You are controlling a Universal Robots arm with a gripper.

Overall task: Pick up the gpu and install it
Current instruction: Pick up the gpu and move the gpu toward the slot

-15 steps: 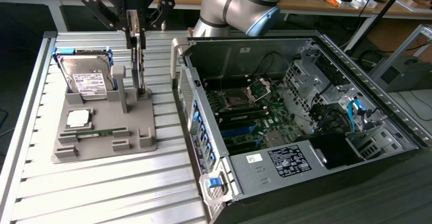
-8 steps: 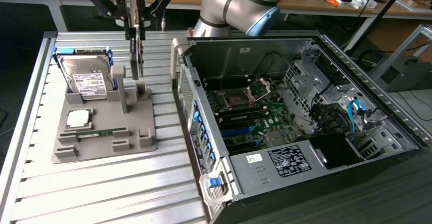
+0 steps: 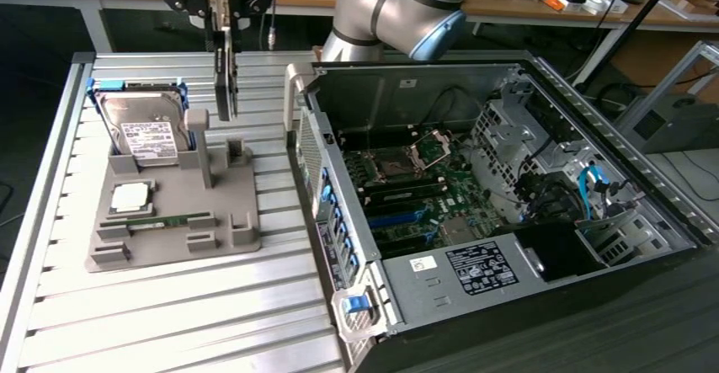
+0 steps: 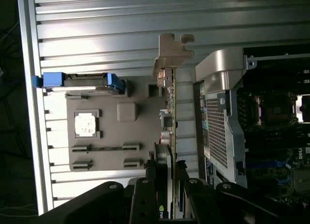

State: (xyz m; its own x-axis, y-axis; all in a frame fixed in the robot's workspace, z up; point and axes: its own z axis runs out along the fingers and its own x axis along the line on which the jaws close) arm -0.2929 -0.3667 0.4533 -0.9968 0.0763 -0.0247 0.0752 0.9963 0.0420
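The gpu point(image 3: 226, 74) hangs edge-on and upright in the air above the back of the grey parts holder point(image 3: 231, 221), lifted clear of it. My gripper point(image 3: 224, 15) is shut on its upper edge. In the wrist view the gpu point(image 4: 169, 112) runs as a thin card between my fingers point(image 4: 145, 197), with its silvery end bracket point(image 4: 172, 52) at the far end. The open computer case point(image 3: 472, 78) lies at the exterior view's right, its motherboard point(image 3: 410, 192) exposed.
The holder carries a silver hard drive in a blue frame point(image 3: 146, 129), a processor chip point(image 3: 130, 194) and a green memory stick point(image 3: 157, 219). The slatted aluminium table point(image 3: 180, 306) has free room in front of the holder. The case's side wall point(image 3: 326, 205) stands just beside the holder.
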